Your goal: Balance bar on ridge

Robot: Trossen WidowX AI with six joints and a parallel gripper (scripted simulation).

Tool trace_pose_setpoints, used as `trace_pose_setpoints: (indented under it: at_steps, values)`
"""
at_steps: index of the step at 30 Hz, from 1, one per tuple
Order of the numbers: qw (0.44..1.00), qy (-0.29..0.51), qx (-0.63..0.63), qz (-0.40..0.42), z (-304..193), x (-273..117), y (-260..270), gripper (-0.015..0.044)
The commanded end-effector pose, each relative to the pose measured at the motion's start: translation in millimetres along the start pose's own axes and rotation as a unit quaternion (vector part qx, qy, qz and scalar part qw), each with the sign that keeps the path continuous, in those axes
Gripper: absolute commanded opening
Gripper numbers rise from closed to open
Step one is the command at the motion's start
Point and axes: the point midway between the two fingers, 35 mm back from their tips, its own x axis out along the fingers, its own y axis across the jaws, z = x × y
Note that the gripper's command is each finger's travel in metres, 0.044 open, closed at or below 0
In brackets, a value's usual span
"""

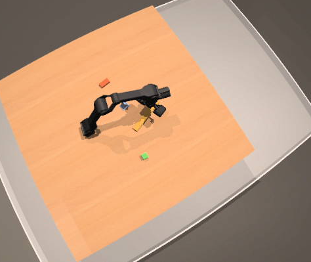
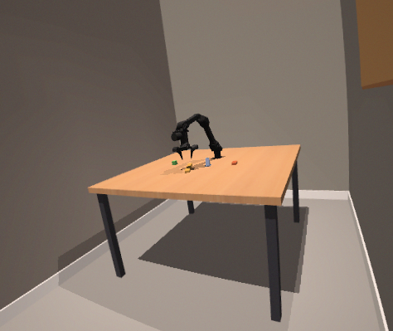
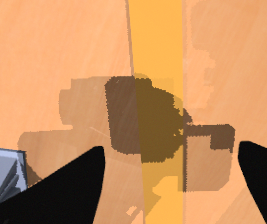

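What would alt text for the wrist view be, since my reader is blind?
Open black gripper above a yellow bar lying on a wooden table, its fingers either side; part of a blue-grey object shows lower left.

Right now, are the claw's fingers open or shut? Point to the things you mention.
Open: in the wrist view the end effector's [image 1: 152,108] [image 2: 186,159] [image 3: 171,149] two dark tips stand wide apart, with the yellow bar [image 1: 140,125] [image 2: 187,170] [image 3: 156,40] beyond.

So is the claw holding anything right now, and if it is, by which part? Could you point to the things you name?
Nothing is held: the claw [image 1: 155,108] [image 2: 186,158] [image 3: 170,152] is open above the bar [image 1: 138,125] [image 2: 187,170] [image 3: 156,40], which lies on the table [image 1: 178,166] [image 2: 233,185] [image 3: 54,40].
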Motion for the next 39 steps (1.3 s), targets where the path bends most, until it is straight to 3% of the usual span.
trace_pose_setpoints:
  at_steps: [1, 8, 39]
  values:
    - [1.000, 0.001, -0.007, 0.005, 2, 8, 1, 0.0315]
    - [1.000, 0.001, -0.007, 0.005, 2, 45, 1, 0.0315]
    - [1.000, 0.001, -0.007, 0.005, 1, 72, 2, 0.0315]
